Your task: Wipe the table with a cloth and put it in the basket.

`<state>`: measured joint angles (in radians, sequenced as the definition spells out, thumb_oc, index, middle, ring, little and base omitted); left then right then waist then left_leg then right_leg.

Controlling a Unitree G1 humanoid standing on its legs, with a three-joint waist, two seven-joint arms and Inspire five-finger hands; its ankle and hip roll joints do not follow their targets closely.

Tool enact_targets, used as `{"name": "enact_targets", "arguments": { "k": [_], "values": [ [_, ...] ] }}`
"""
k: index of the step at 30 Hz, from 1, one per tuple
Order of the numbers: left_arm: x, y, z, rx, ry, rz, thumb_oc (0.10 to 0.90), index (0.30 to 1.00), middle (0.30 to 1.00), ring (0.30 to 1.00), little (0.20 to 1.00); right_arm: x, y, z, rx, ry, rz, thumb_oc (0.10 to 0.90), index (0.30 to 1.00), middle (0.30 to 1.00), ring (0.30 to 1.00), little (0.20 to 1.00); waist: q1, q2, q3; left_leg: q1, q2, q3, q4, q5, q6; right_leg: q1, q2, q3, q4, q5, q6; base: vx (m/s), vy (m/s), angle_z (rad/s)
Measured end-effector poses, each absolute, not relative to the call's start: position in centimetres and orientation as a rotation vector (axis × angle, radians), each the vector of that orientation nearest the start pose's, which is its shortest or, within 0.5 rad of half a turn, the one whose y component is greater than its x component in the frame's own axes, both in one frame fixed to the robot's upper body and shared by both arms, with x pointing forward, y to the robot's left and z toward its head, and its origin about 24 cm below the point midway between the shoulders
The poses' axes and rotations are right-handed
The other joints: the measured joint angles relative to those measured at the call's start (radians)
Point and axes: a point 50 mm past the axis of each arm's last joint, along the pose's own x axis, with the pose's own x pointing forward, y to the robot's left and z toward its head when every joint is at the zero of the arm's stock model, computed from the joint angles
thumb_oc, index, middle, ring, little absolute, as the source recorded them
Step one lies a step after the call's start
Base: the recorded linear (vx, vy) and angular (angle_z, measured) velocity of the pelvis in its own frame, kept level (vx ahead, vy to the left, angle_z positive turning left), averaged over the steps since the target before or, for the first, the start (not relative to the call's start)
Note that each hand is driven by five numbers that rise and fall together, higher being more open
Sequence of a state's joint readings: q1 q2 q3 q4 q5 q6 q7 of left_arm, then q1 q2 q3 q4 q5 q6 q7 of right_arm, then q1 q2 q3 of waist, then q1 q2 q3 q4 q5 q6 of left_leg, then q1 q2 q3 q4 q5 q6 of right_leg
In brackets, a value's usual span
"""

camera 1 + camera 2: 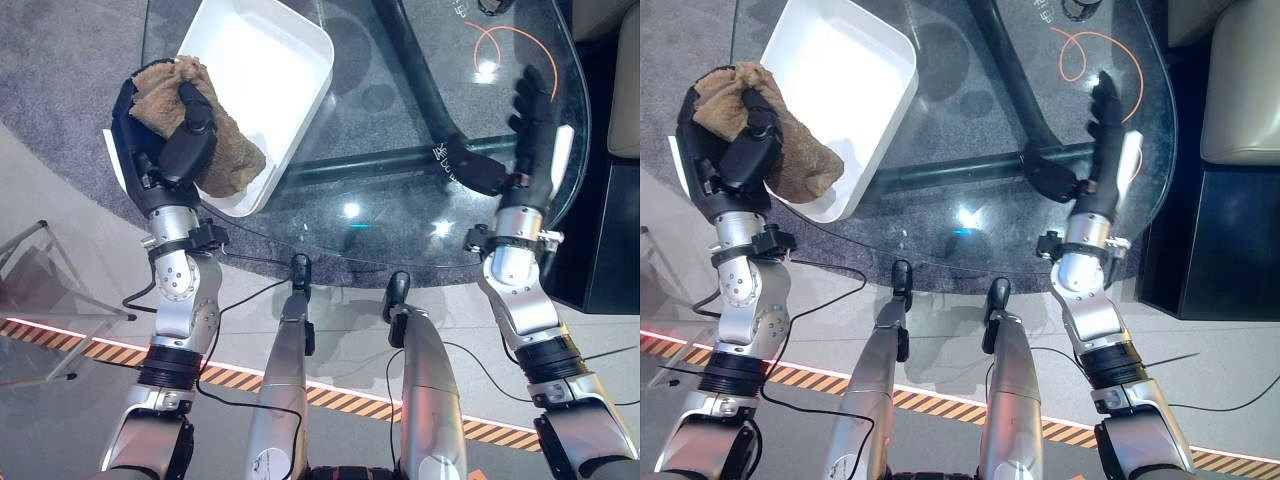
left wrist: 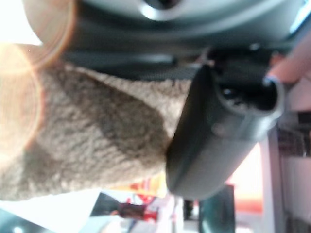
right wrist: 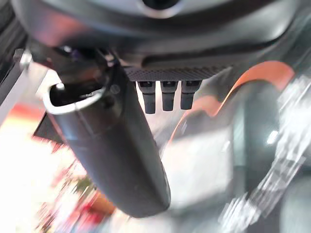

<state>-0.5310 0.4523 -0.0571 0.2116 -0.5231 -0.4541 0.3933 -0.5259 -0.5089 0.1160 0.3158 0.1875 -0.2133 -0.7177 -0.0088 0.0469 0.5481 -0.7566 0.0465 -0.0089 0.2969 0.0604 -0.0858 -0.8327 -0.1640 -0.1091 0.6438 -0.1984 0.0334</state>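
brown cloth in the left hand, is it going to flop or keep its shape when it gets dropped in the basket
Probably floppy: the brown cloth droops in loose folds below the left hand, which is curled round it. It looks fuzzy and light, so it should not slide much or tip the white basket. It will likely land crumpled, maybe draped over the rim.

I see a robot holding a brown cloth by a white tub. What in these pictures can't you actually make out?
- Left hand palm: the cloth covers it in the eye views.
- Basket far end: cut off by the left eye view's top edge.
- Beyond the right hand: blurred in its wrist view.
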Motion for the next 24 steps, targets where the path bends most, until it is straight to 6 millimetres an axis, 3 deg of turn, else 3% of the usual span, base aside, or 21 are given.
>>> {"name": "enact_targets", "arguments": {
  "k": [3, 5, 9, 13, 19, 24],
  "values": [
    [32.6, 22.8, 20.0, -0.142, -0.711, 0.337, 0.100, 0.300, 0.300, 0.300, 0.200, 32.9, -25.5, 15.2, -0.181, -0.450, -0.749, 0.800, 0.900, 0.900, 0.900, 0.900, -0.011, 0.000, 0.000, 0.005, 0.001, 0.006, 0.000, -0.001, 0.001, 0.002, 0.002, 0.006, -0.003, 0.003, 0.003, 0.00, 0.017, -0.06],
    [32.6, 22.8, 20.0, -0.142, -0.711, 0.337, 0.100, 0.300, 0.300, 0.300, 0.200, 32.9, -25.5, 15.2, -0.181, -0.450, -0.749, 0.800, 0.900, 0.900, 0.900, 0.900, -0.011, 0.000, 0.000, 0.005, 0.001, 0.006, 0.000, -0.001, 0.001, 0.002, 0.002, 0.006, -0.003, 0.003, 0.003, 0.00, 0.018, -0.01],
    [33.8, 24.4, 20.8, 0.025, -0.700, 0.419, 0.100, 0.300, 0.300, 0.300, 0.200, 33.0, -28.7, 12.3, -0.242, -0.316, -0.939, 0.800, 0.900, 0.900, 0.900, 0.900, -0.023, 0.000, 0.000, 0.005, 0.012, 0.017, 0.001, -0.003, 0.001, -0.001, 0.014, 0.014, -0.015, 0.011, 0.001, -0.01, 0.032, -0.11],
    [34.6, 25.2, 22.3, 0.124, -0.727, 0.489, 0.100, 0.300, 0.300, 0.300, 0.200, 32.3, -31.4, 9.9, -0.186, -0.162, -1.078, 0.800, 0.900, 0.900, 0.900, 0.900, -0.024, 0.000, 0.000, 0.000, 0.018, 0.027, -0.015, -0.001, -0.002, -0.016, 0.022, 0.026, -0.025, 0.018, 0.001, 0.00, 0.001, -0.08],
    [36.4, 24.5, 24.3, 0.268, -0.718, 0.485, 0.100, 0.300, 0.300, 0.300, 0.200, 31.0, -33.6, 6.9, -0.170, 0.016, -1.130, 0.800, 0.900, 0.900, 0.900, 0.900, -0.035, 0.000, 0.000, -0.002, 0.019, 0.030, -0.017, 0.000, -0.003, -0.018, 0.025, 0.029, -0.027, 0.021, 0.001, 0.00, -0.001, -0.02],
    [37.5, 23.7, 24.5, 0.351, -0.674, 0.467, 0.100, 0.300, 0.300, 0.300, 0.200, 31.3, -33.9, 6.6, -0.188, 0.071, -1.102, 0.800, 0.900, 0.900, 0.900, 0.900, -0.049, 0.000, 0.000, -0.002, 0.021, 0.030, -0.017, -0.001, -0.003, -0.020, 0.027, 0.030, -0.025, 0.021, 0.001, 0.00, 0.000, 0.00]
  ]
}}
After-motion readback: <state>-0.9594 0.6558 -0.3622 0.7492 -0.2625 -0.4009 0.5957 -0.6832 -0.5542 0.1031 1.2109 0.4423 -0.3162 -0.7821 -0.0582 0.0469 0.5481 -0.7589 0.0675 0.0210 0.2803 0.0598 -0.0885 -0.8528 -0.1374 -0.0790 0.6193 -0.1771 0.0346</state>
